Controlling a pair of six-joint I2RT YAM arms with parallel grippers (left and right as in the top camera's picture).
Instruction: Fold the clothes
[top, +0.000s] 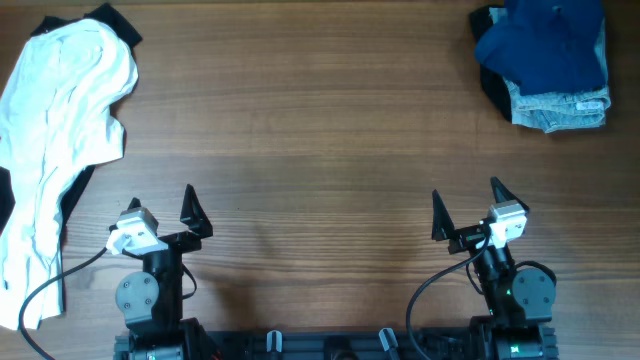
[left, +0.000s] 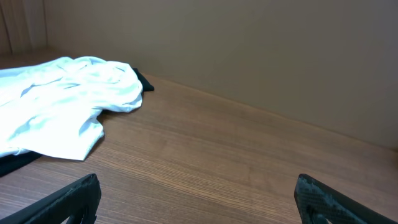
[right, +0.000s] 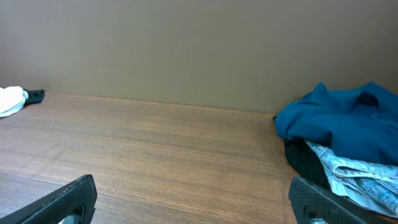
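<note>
Overhead view: white T-shirt (top: 60, 110) bunched and wrinkled at the left edge of the wooden worktop (top: 320, 130), trailing in a long strip toward the near-left corner. Apparently draped over a black garment (top: 118, 22), with dark cloth peeking out at the far corner and along the shirt's side. At the far-right corner, well apart from the shirt, a crumpled navy-blue piece (top: 545, 45) atop folded pale denim (top: 560, 108). Near the front edge, left end effector (top: 162, 205) and right end effector (top: 467, 200) side by side and well apart, both with fingers spread wide, gripping nothing, only bare wood showing between them. Left wrist view: same shirt heaped to the left, beyond the splayed fingers and clear of them. Right wrist view: navy piece and denim close on the right, a sliver of white shirt far off at the left.
</note>
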